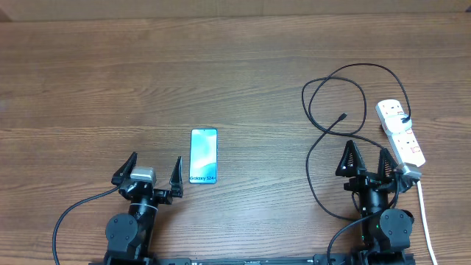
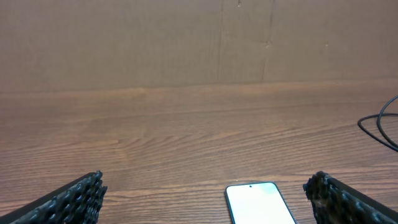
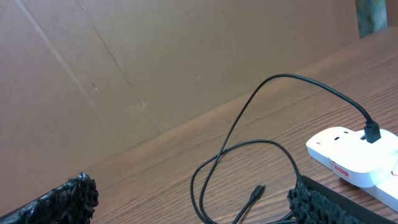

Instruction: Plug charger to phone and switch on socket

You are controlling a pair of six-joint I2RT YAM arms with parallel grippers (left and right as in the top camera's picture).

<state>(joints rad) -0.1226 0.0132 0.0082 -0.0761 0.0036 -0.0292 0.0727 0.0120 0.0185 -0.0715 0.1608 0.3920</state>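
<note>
Grippers both released, charger tip lying loose

From my station, the left gripper point(image 1: 156, 157) stands with its jaws spread wide and nothing between them. In its wrist view only the textured fingers point(image 2: 71, 200) show, cut off at the lower corners. Just beside its right finger lies the phone point(image 1: 204, 156), flat and screen up on the wooden table point(image 1: 88, 88). The wrist camera catches only its top end, and I cannot see its port in any view.

The right gripper point(image 1: 366, 149) is likewise wide open and empty. Ahead of it the charger point(image 3: 277, 76) lies in loose black loops. Its connector tip point(image 1: 343, 116) rests on bare wood between the loops, well apart from the phone. The other end sits plugged point(image 3: 372, 130) into the power strip point(image 1: 401, 132), which lies just right of that gripper. The strip's near end is partly covered by the gripper from overhead, and the frame edge clips it in the wrist view. Its switches are too small for me to read. The white cord point(image 1: 425, 213) runs off the bottom edge, and part of the black loop disappears beneath the right arm.
</note>
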